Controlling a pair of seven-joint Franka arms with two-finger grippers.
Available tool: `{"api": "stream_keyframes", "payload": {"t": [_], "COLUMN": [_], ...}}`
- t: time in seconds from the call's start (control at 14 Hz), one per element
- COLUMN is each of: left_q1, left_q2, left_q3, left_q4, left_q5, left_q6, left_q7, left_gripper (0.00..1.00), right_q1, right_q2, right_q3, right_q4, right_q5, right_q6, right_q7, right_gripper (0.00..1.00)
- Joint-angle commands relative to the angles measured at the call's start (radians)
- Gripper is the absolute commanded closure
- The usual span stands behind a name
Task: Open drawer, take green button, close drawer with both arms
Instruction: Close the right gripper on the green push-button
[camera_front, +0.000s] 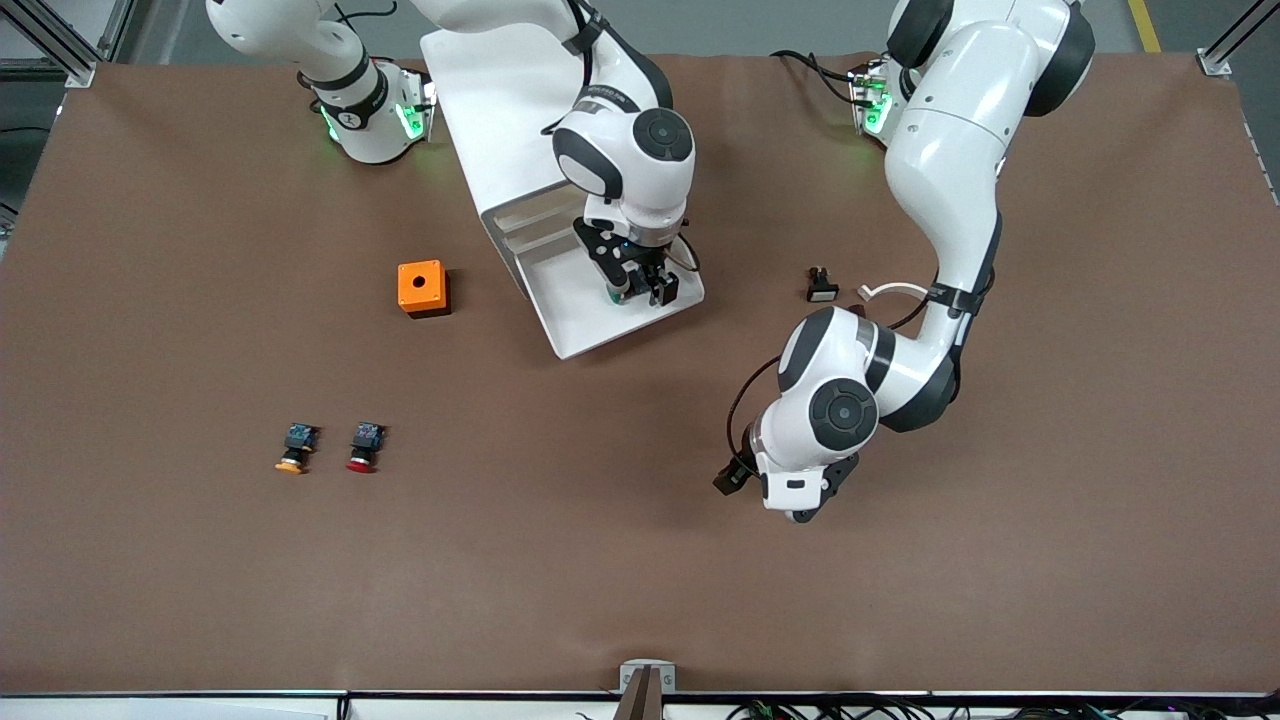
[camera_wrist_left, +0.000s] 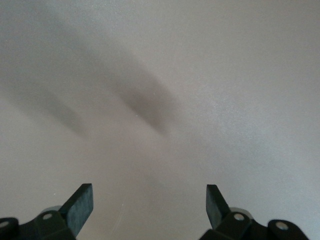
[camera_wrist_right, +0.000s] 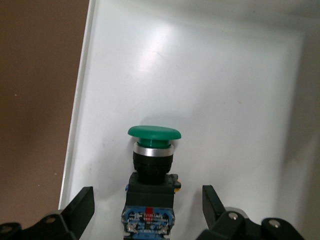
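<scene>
From the front, my right gripper (camera_front: 640, 285) sits low in the pulled-out drawer (camera_front: 580, 330), so I can reach the button (camera_front: 618, 294).

My left gripper (camera_wrist_left: 149, 207) waits, jaws spread.

Right wrist: my fingers (camera_wrist_right: 82, 205) straddle the green-capped button in the drawer, not yet touching.

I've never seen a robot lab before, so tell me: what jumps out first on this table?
The right hand reaches down into the pulled-out white drawer, its fingers open on either side of a green button lying there. The left hand waits open over bare table, nearer the camera. An orange box sits beside the drawer toward the right arm's end, with two more buttons, orange-capped and red-capped, nearer the camera.
</scene>
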Motion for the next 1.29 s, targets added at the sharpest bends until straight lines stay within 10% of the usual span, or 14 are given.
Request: {"api": "stream_keyframes", "payload": {"t": [0.0,1.21], "left_q1": [-0.012,-0.030], "left_q2": [-0.026,-0.026], "left_q3": [0.007,0.005], "left_q4": [-0.038,-0.036], "left_q5": [0.026,0.028], "left_q6": [0.017,0.017], "left_q7": [-0.022,-0.020], "left_gripper": [0.01,0.01], "right_q1": [0.012,0.018], "right_q2": [0.017,0.017], "right_q3": [-0.008,-0.010], "right_q4": [0.021,0.020], "right_q5": [-0.023,-0.028], "right_q6": [0.002,-0.012], "right_q7": [0.026,0.018], "right_gripper": [0.08,0.22]}}
